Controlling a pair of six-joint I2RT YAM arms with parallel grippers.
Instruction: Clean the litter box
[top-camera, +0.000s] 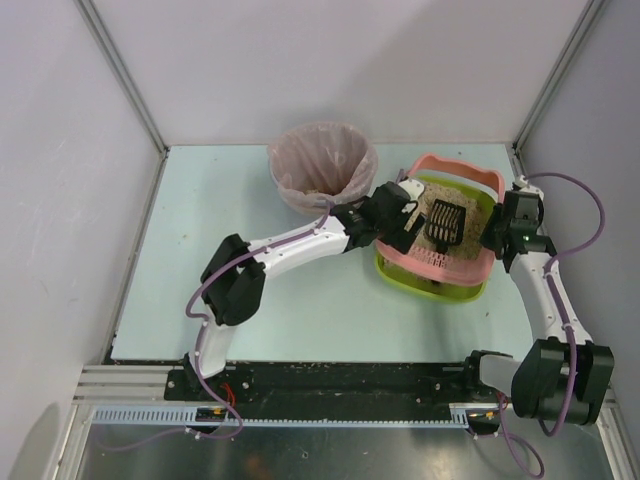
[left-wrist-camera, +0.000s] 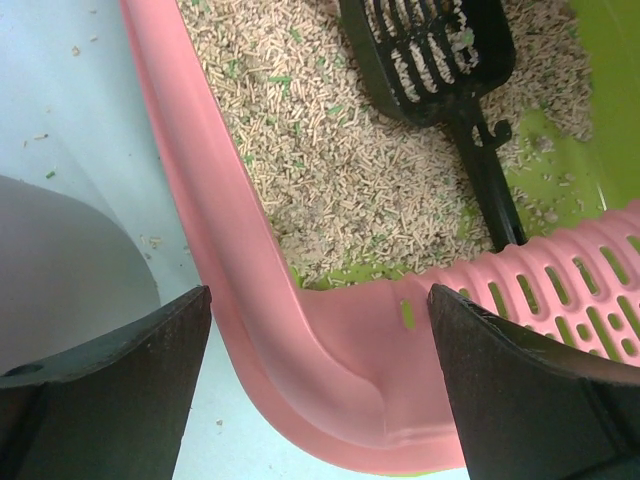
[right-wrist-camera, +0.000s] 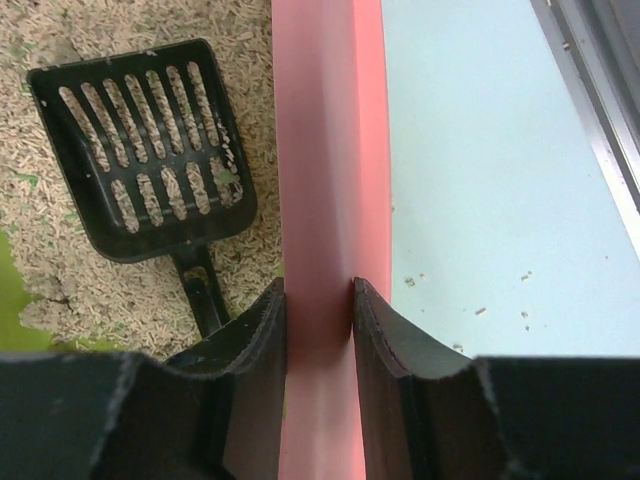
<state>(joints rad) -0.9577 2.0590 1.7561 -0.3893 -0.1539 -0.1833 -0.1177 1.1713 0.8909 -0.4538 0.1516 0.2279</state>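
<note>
The litter box (top-camera: 455, 165), a pink tray over a green base with beige granules (left-wrist-camera: 340, 170), lies at the right of the table. A black slotted scoop (top-camera: 445, 222) rests on the granules, also seen in both wrist views (left-wrist-camera: 430, 50) (right-wrist-camera: 145, 150). My left gripper (top-camera: 405, 215) hangs open over the box's near-left corner, and its fingers straddle the pink rim (left-wrist-camera: 330, 350) without touching it. My right gripper (right-wrist-camera: 319, 300) is shut on the box's right pink rim (right-wrist-camera: 325, 120), one finger inside and one outside.
A grey round bin (top-camera: 322, 165) with a pinkish bag stands just left of the box, close behind the left wrist, and its side shows in the left wrist view (left-wrist-camera: 60, 270). Bare pale table (right-wrist-camera: 480, 150) lies right of the box, with a metal rail at the edge.
</note>
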